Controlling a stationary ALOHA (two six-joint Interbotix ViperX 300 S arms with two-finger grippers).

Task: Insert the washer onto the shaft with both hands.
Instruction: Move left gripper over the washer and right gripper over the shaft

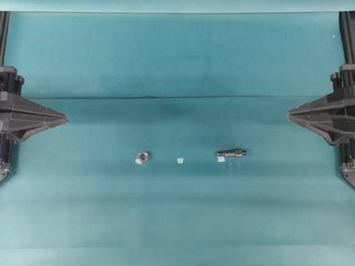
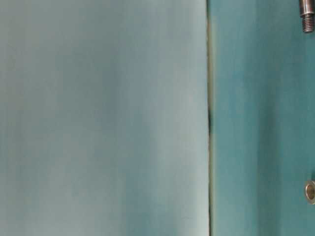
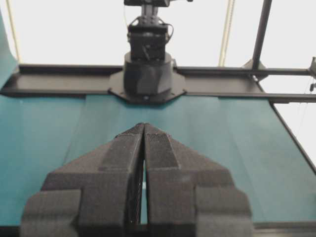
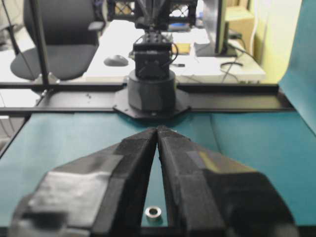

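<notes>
zero steps done, both parts lying loose on the mat, both arms parked at the edges.

washer (image 1: 142, 157) is sitting lower centre-left of the overhead frame, shaft (image 1: 232, 153) is lying flat lower centre-right, well apart, with a pale tape scrap (image 1: 179, 160) between them. left gripper (image 1: 62, 118) is waiting at the left edge, right gripper (image 1: 292, 114) at the right edge, both with jaws pressed together holding nothing, both far from the parts. wrist views are showing fingertips meeting. everything is remaining: picking up each part, aligning, threading the washer onto the shaft.
</notes>
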